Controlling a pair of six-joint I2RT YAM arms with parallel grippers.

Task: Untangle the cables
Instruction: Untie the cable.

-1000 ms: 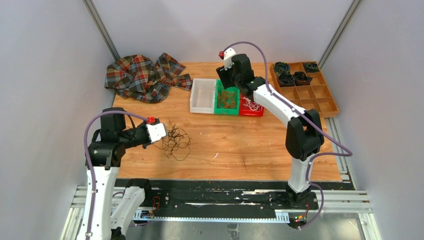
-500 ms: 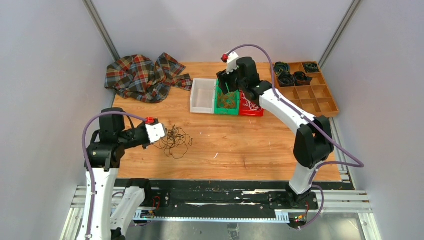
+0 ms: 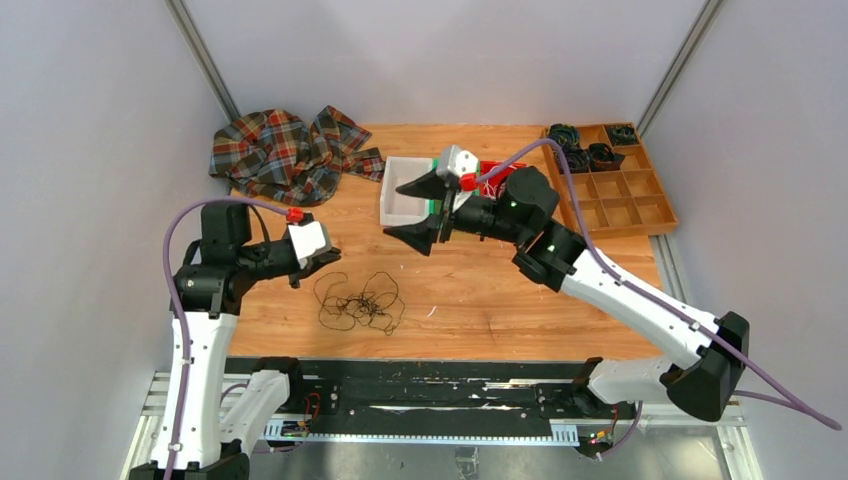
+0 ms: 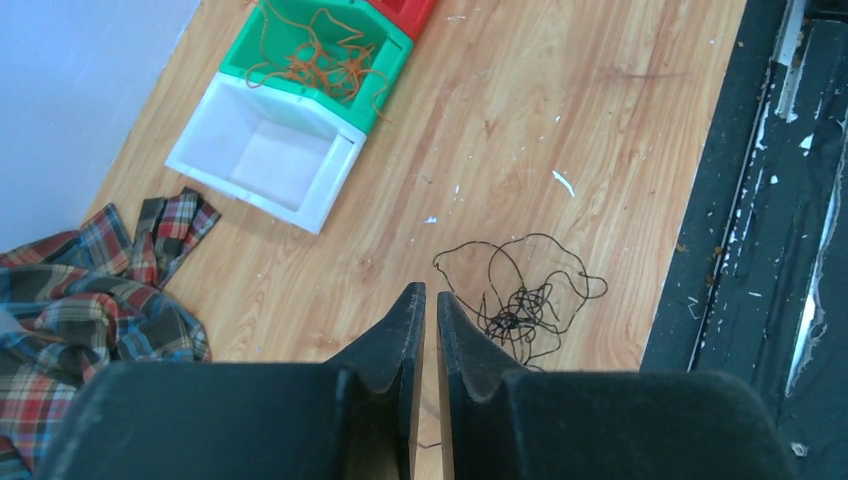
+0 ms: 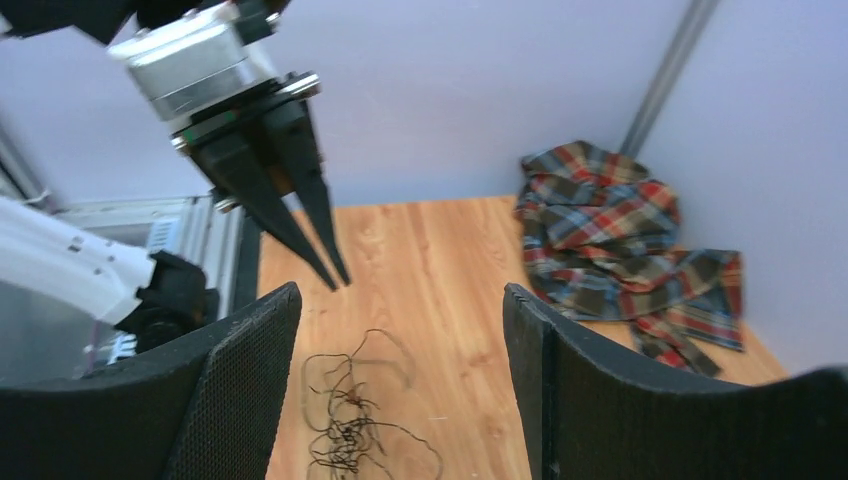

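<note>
the black cable tangle (image 3: 362,302) lies loose on the wooden table (image 3: 500,290), well in front of the white bin (image 3: 404,190), toward the near edge. the left gripper (image 4: 430,292) hovers in front and left of the white bin, near the tangle but apart from it, jaws narrow with a thin slit, holding nothing. the right gripper (image 3: 412,212) hangs above the white bin's front edge, jaws wide and empty. orange cables (image 4: 315,55) sit in the green bin (image 4: 400,50) touching the white bin's right side.
</note>
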